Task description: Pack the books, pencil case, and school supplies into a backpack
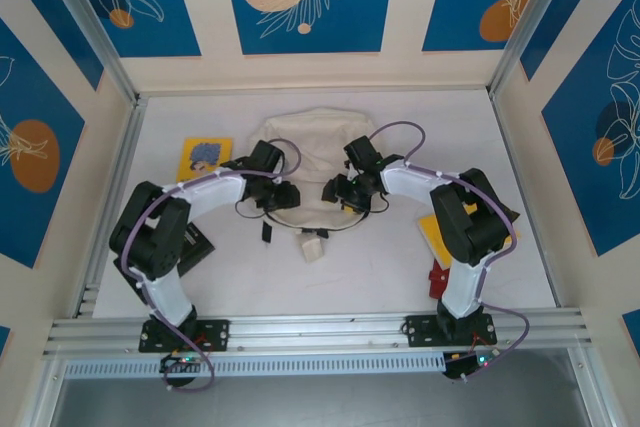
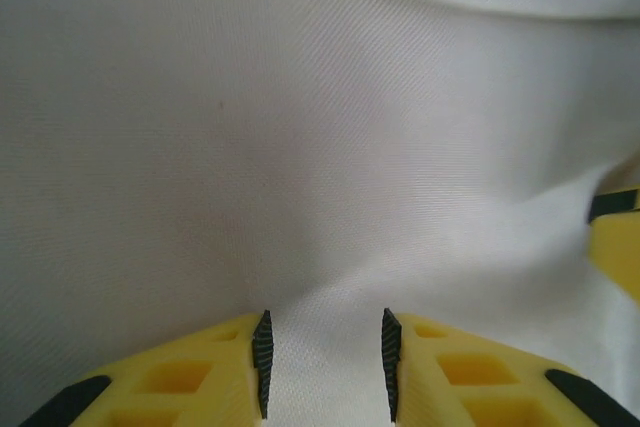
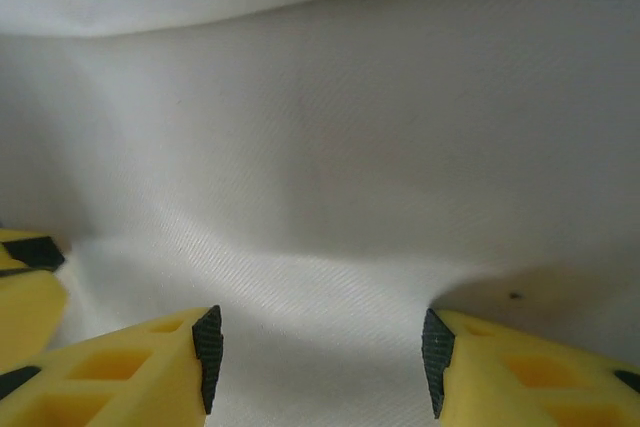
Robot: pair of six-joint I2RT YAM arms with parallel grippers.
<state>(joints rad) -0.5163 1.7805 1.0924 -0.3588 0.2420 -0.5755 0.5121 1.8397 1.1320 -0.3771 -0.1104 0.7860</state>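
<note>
As both arms lean in over the middle of the table (image 1: pixel 380 267), the backpack (image 1: pixel 312 142) lies flat between them, and its cream cloth sits right under both wrist cameras. The left gripper (image 2: pixel 325 362) has its pads a narrow gap apart with a fold of cloth running up between them; pinched or not, I can't tell. The right gripper (image 3: pixel 320 352) is spread wide over the fabric, holding nothing. The books are out on the table. A yellow book with a grey-blue picture (image 1: pixel 204 159) lies just left of the bag. Another yellow book (image 1: pixel 430 237) lies under the right arm, and a black book (image 1: pixel 195 247) under the left arm. The bag's inside is hidden.
</note>
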